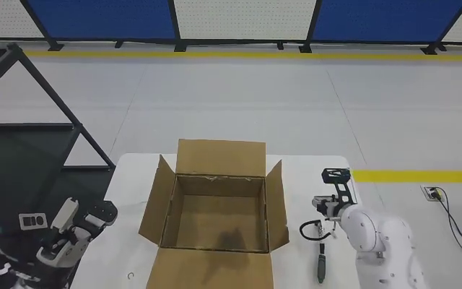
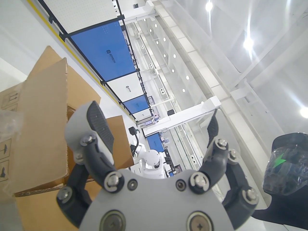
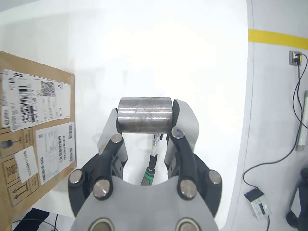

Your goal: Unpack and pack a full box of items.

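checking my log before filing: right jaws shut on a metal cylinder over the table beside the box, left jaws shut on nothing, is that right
Not quite: the left jaws are open, not shut, with nothing between them, as the left wrist view shows. The rest stands: the right jaws are shut on the metal cylinder over the table beside the box.

Beyond my table (image 1: 128, 242)
Blue-and-white partition panels (image 1: 238, 18) stand behind; a black cable (image 3: 297, 102) leaves the socket (image 3: 295, 58) near yellow tape (image 3: 276, 40).
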Motion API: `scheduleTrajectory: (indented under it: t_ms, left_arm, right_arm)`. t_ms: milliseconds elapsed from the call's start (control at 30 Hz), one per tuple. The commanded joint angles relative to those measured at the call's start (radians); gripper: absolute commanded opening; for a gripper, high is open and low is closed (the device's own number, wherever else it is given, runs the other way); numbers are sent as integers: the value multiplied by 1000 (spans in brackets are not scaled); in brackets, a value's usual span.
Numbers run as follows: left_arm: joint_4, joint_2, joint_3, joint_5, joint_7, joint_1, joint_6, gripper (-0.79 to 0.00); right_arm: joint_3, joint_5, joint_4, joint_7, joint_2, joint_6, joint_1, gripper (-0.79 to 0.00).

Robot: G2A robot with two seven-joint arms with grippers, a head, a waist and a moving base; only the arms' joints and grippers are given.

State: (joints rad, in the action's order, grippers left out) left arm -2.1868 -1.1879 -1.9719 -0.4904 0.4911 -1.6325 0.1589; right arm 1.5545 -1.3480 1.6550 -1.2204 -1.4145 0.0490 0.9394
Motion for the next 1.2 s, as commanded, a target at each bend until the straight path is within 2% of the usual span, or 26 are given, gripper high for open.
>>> scheduleTrajectory:
  t_ms: [0, 167, 567, 1167]
  left_arm:
    - [0, 0, -2, -3, -1, 1, -2, 0]
    - [-2, 1, -4, -7, 1, 7, -7, 0]
    - [0, 5, -11, -6, 14, 18, -13, 0]
    - [-12, 4, -36, -11, 8, -9, -5, 0]
  right_arm:
    - [-9, -2, -66, -9, 1, 5, -23, -785]
    - [-33, -12, -164, -21, 3, 9, -56, -785]
    - [-78, -50, -254, -5, 7, 21, -97, -785]
    - [-103, -3, -449, 58, 11, 0, -183, -785]
